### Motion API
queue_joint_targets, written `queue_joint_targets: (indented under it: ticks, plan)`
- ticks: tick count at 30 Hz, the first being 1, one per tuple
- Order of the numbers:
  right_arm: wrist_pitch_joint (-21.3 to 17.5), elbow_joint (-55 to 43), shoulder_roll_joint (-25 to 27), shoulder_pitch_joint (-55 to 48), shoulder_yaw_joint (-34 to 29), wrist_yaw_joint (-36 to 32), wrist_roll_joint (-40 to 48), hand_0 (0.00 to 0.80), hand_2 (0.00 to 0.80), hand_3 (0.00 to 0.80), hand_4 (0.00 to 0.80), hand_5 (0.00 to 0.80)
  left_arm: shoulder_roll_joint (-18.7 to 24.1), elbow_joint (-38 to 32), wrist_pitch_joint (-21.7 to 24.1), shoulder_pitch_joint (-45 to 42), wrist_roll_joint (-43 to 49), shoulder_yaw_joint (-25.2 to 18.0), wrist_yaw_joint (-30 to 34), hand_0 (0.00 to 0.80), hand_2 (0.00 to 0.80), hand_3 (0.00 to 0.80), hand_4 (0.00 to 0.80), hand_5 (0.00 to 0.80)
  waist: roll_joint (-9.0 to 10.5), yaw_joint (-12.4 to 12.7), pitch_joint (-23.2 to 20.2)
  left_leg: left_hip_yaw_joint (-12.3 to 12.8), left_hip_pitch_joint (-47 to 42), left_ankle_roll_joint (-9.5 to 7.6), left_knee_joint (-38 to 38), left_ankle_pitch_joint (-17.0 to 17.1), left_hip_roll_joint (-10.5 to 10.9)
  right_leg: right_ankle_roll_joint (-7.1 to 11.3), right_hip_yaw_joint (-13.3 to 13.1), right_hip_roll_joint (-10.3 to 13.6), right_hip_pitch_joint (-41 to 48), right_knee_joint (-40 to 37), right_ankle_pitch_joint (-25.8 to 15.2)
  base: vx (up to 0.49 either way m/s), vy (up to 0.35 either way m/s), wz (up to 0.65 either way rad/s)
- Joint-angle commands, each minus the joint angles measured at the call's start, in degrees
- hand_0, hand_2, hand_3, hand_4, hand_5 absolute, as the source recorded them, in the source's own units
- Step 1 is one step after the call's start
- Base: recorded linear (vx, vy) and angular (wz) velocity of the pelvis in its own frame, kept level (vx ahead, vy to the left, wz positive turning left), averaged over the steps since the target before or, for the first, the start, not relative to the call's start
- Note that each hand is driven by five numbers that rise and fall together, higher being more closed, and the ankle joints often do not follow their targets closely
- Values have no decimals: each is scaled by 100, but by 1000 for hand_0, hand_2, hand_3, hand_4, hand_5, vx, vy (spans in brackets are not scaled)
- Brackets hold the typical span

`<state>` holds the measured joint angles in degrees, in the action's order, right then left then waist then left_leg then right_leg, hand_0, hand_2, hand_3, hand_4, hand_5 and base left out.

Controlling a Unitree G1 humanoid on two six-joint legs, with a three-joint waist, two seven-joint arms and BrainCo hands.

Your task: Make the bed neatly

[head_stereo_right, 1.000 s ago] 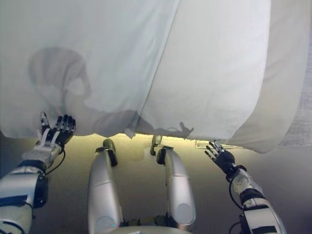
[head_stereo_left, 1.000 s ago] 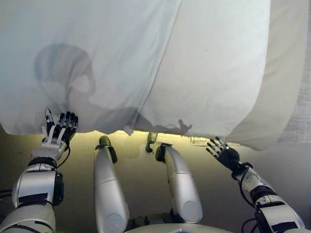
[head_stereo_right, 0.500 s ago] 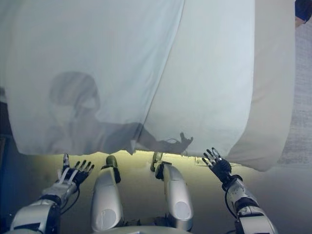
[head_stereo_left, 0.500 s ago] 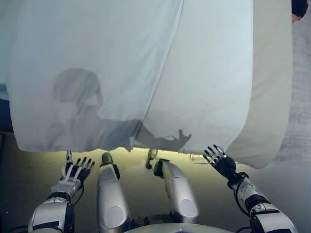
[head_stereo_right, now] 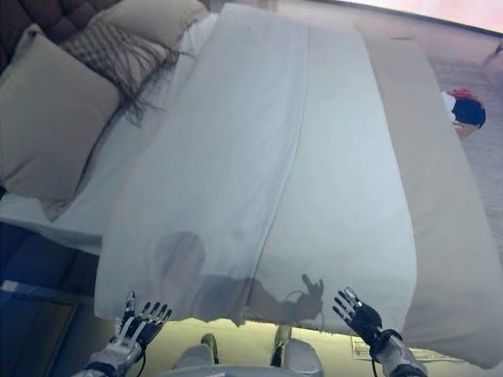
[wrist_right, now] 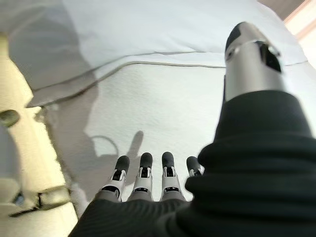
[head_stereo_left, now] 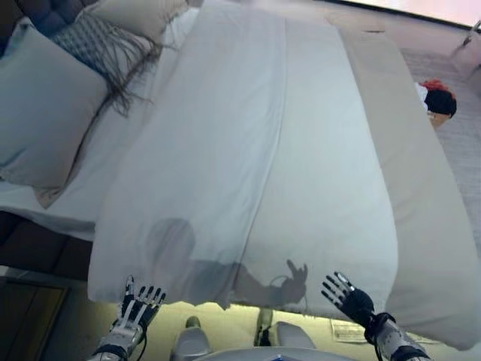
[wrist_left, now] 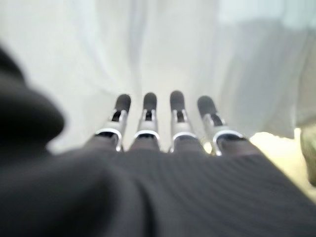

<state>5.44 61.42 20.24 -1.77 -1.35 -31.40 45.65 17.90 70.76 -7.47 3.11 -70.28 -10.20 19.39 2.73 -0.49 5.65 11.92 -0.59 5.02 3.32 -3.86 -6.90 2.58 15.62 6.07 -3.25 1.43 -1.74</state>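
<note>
A white sheet (head_stereo_left: 225,173) lies spread over the bed, with a long fold running down its middle and its near edge hanging over the bed's long side. Beside it on the right shows a beige cover (head_stereo_left: 421,203). Pillows (head_stereo_left: 45,105) lie at the far left, one grey (head_stereo_right: 51,118) and one patterned with fringe (head_stereo_left: 105,49). My left hand (head_stereo_left: 137,307) is open below the sheet's near left corner, holding nothing. My right hand (head_stereo_left: 347,297) is open at the sheet's near right edge, fingers spread, apart from the cloth. The wrist views show straight fingers (wrist_left: 148,111) (wrist_right: 143,170) pointing at the sheet.
A dark tufted headboard (head_stereo_right: 31,20) stands at the far left behind the pillows. A red and dark object (head_stereo_left: 437,98) lies on the floor to the right of the bed. The bed's dark side frame (head_stereo_left: 37,252) shows at the lower left.
The camera has tilted up, so the whole bed and pillows now show. Both hands have dropped lower in view and stay open, away from the sheet's edge.
</note>
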Motion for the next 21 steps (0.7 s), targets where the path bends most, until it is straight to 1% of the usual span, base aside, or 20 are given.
queue_joint_targets:
  ticks: [1,3,5,6,7,10,11,14,16,18,21]
  plan:
    - [-142,267,-150,118,-93,109,-107,0,0,0,0,0,-5,101,278,93,680,101,423,0,0,0,0,0,42,88,-61,-84,-19,118,-518,460,2,700,-9,616,346,-327,-292,80,-10,0]
    - [-248,569,-274,122,-42,208,-150,0,0,0,0,0,-42,223,373,87,1002,304,408,0,0,0,0,0,-41,52,-130,-70,-178,116,-732,530,28,695,-2,570,484,-493,-346,77,16,-2]
    - [-273,820,-385,198,-36,323,140,0,0,0,0,0,-132,315,382,115,1166,486,593,0,0,0,0,0,-106,36,-175,-61,-261,112,-790,530,51,677,16,542,561,-605,-383,57,28,-1]
    - [-314,911,-449,244,-40,388,272,0,0,0,0,0,-205,343,509,124,1314,591,569,0,0,0,0,0,-132,37,-199,-43,-299,115,-804,514,60,670,30,535,589,-640,-382,52,33,-4]
    - [-490,1096,-581,303,-39,482,425,0,0,0,0,0,-335,454,685,144,1447,759,613,0,0,0,0,0,-174,24,-246,-39,-327,90,-791,480,75,639,7,515,621,-622,-343,54,39,-8]
    - [-713,1300,-728,336,-100,903,634,0,0,0,0,0,-498,529,855,120,1511,882,459,0,0,0,0,0,-236,-8,-267,4,-416,56,-748,461,73,598,-14,499,700,-567,-290,67,35,-7]
    - [-767,1416,-771,334,-155,1140,769,0,0,0,0,0,-568,579,946,104,1653,942,381,0,0,0,0,0,-270,-13,-271,5,-465,44,-737,444,76,582,-2,496,751,-565,-268,56,21,-5]
    - [-870,1606,-815,312,-305,1496,751,0,0,0,0,0,-703,643,961,83,1446,962,233,0,0,0,0,0,-322,-16,-284,-11,-542,21,-744,408,87,565,-13,481,837,-586,-239,58,20,-3]
    - [-955,1713,-840,293,-336,1414,738,0,0,0,0,0,-782,701,964,56,1423,910,96,0,0,0,0,0,-329,4,-302,-18,-598,10,-747,381,95,558,6,480,908,-601,-220,72,5,0]
    - [-992,1716,-890,273,-301,1289,769,0,0,0,0,0,-833,772,1007,22,1542,894,118,0,0,0,0,0,-317,9,-325,-14,-633,2,-755,372,98,560,24,481,948,-607,-219,74,-6,0]
    - [-1083,1691,-932,219,-246,1219,811,0,0,0,0,0,-880,790,1108,-50,1691,983,207,0,0,0,0,0,-289,14,-351,-29,-671,-11,-757,356,108,576,35,486,984,-612,-230,55,-10,-1]
